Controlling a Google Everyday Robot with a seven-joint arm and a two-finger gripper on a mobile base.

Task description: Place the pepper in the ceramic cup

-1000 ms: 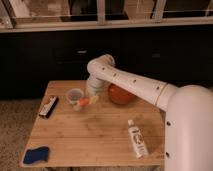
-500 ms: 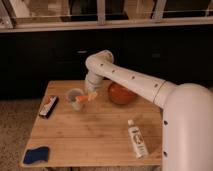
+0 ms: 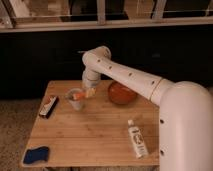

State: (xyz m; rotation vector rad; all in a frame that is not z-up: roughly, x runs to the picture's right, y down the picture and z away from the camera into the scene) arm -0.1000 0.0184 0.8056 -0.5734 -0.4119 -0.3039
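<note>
The ceramic cup [image 3: 75, 99] is small and pale and stands upright on the left part of the wooden table [image 3: 95, 135]. My gripper [image 3: 89, 92] is just right of the cup's rim, pointing down from the white arm. It is shut on the pepper [image 3: 82, 94], a small orange piece that pokes out to the left over the cup's rim. Part of the pepper is hidden by the gripper.
A wide orange bowl [image 3: 121, 93] sits right of the gripper, behind the arm. A white tube with a label [image 3: 136, 139] lies at the front right. A dark flat packet [image 3: 48, 106] lies at the left edge, and a blue sponge [image 3: 36, 155] at the front left corner.
The gripper with the pepper has moved a little up and left, close to the cup's rim. The cup and the other things have not moved.
</note>
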